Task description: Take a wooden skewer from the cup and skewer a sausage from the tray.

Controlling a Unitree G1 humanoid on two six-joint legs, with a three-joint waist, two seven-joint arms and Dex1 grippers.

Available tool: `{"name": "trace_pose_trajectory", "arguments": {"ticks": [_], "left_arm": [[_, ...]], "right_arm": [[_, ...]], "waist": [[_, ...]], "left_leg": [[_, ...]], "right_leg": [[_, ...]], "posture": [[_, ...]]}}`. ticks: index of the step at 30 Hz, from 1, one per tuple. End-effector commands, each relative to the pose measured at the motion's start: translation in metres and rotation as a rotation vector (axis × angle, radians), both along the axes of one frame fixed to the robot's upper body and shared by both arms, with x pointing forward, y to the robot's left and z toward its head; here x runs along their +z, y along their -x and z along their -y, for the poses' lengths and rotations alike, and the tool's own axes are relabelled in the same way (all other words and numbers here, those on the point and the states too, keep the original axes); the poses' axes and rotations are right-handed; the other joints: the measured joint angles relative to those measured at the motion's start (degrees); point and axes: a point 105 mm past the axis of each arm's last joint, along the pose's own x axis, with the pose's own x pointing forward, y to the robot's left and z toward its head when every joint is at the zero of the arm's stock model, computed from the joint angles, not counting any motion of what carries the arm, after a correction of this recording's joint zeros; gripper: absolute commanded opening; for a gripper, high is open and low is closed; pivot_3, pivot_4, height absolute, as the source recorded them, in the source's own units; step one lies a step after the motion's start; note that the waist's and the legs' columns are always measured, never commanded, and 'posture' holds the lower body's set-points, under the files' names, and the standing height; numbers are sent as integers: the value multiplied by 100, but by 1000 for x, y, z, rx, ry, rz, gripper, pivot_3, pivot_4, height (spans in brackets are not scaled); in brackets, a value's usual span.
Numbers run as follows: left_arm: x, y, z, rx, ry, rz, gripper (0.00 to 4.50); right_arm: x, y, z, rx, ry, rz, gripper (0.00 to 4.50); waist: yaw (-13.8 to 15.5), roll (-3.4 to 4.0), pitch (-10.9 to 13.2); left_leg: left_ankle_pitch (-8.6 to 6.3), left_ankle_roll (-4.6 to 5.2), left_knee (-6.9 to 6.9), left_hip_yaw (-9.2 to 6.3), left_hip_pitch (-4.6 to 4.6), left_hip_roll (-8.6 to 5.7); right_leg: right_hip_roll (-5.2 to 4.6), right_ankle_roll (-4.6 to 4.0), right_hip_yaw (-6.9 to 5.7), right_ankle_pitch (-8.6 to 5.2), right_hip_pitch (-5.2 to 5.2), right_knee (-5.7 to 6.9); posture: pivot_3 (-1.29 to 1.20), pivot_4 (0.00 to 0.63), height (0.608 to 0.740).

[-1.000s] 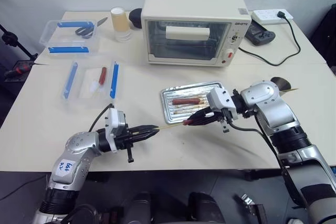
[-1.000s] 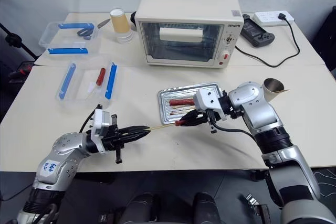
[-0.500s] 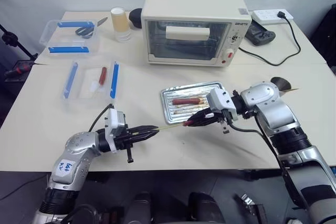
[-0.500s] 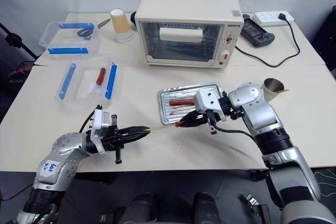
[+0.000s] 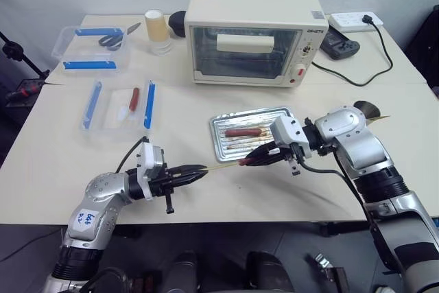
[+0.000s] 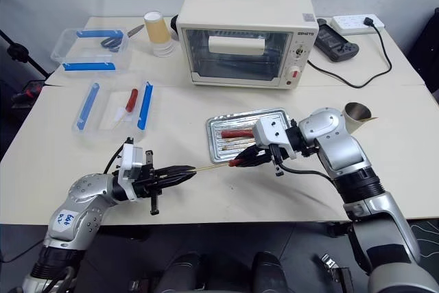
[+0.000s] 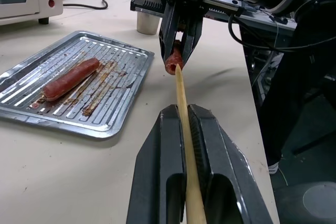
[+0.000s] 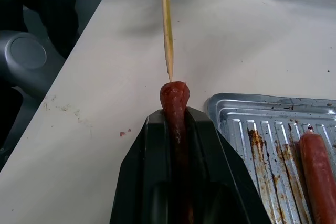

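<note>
My left pincer point(image 7: 185, 124) clamped on wooden skewer point(image 7: 184, 114), right pincer point(image 8: 176, 121) clamped on sausage point(image 8: 174, 98), right wrist view shows tip just touching sausage end, beside tray point(image 5: 218, 143) front edge, bare bench point(image 5: 206, 197) below.

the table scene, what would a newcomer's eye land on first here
Most striking is the meeting near the front table edge: the left tool grips a wooden skewer pointed at the end of a sausage clamped in the right tool, tip right at the meat. Just behind lies the shiny tray with a second sausage, and the cream toaster oven stands at the back.
</note>
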Motion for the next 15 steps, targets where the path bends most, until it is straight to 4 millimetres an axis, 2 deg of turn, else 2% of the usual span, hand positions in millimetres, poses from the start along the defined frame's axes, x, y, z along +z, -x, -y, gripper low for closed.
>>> {"name": "trace_pose_trajectory", "arguments": {"ticks": [1,15], "left_arm": [[-1,-2,5,-3,-4,8,0],[-3,-2,2,24,1,-1,0]], "right_arm": [[12,12,-7,85,-32,25,148],[13,11,-4,74,-31,22,148]], "waist": [[1,0,0],[0,0,0]], "left_leg": [[0,0,0,0,0,0],[0,0,0,0,0,0]], "right_leg": [[0,0,0,0,0,0],[0,0,0,0,0,0]], "posture": [[0,150,740],[0,150,740]]}}
